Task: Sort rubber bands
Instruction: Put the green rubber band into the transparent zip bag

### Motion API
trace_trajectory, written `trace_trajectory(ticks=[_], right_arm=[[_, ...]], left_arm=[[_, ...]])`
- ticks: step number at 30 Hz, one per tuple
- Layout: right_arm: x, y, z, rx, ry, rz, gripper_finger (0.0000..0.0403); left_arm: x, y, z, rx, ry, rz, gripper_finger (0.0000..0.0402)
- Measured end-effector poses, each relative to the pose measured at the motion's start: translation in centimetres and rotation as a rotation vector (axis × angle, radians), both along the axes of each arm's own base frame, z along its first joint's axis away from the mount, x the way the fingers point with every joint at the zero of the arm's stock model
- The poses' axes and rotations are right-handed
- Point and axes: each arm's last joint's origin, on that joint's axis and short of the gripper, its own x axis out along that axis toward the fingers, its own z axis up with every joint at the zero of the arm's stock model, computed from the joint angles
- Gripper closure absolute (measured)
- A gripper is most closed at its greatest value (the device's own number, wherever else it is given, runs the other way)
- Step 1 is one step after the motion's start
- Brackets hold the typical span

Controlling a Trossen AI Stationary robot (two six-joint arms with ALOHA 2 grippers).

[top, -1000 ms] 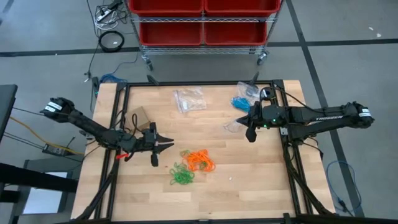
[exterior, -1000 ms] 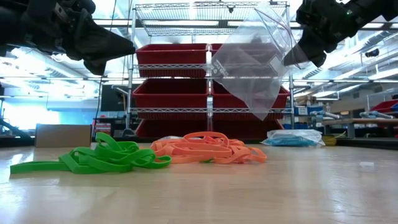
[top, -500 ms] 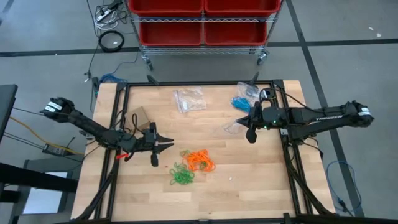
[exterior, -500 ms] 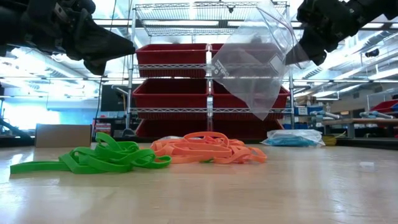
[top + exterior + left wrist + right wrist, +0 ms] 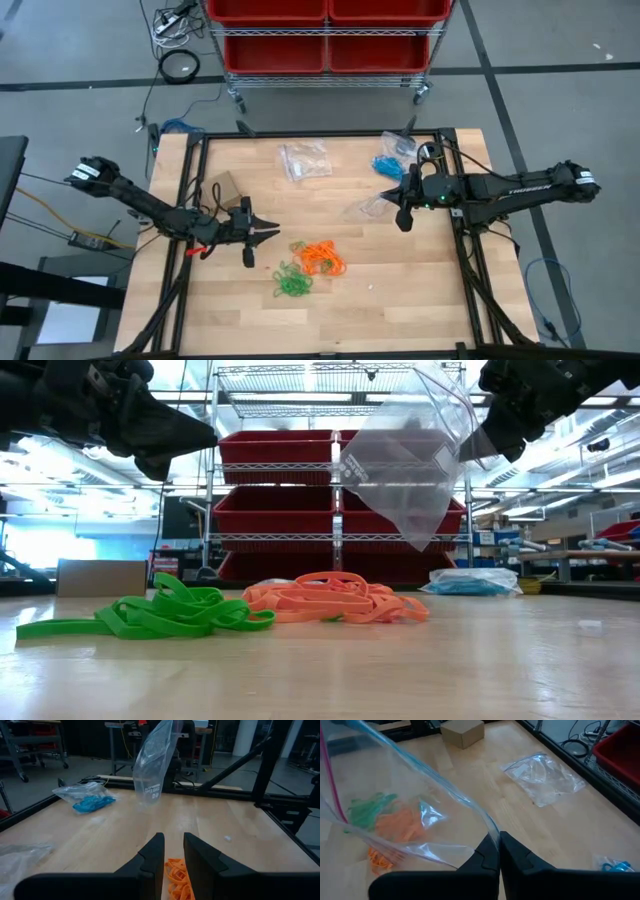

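Above the table's right half, my right gripper (image 5: 402, 213) is clamped on the rim of an empty clear bag (image 5: 405, 465), which has swung a little toward the table's middle in the last second. My left gripper (image 5: 262, 234) hasn't moved, fingers slightly apart, holding nothing, just beside the orange bands (image 5: 321, 259); the green bands (image 5: 291, 283) touch them. Blue ones sit bagged (image 5: 389, 163). Bag's heading for a fill, I judge.

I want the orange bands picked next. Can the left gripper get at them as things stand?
Probably yes. The left gripper hangs just beside the orange bands, jaws slightly apart and holding nothing, with bare table between; the green bands touch the orange ones.
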Motion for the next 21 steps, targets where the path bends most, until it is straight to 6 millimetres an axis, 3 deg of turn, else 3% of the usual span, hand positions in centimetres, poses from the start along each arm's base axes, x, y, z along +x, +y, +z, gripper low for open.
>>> trace_trajectory(ticks=[21], right_arm=[[0.08, 0.0, 0.16, 0.008, -0.021, -0.007, 0.0403]], left_arm=[[0.0, 0.0, 0.0, 0.0, 0.0, 0.0, 0.0322]])
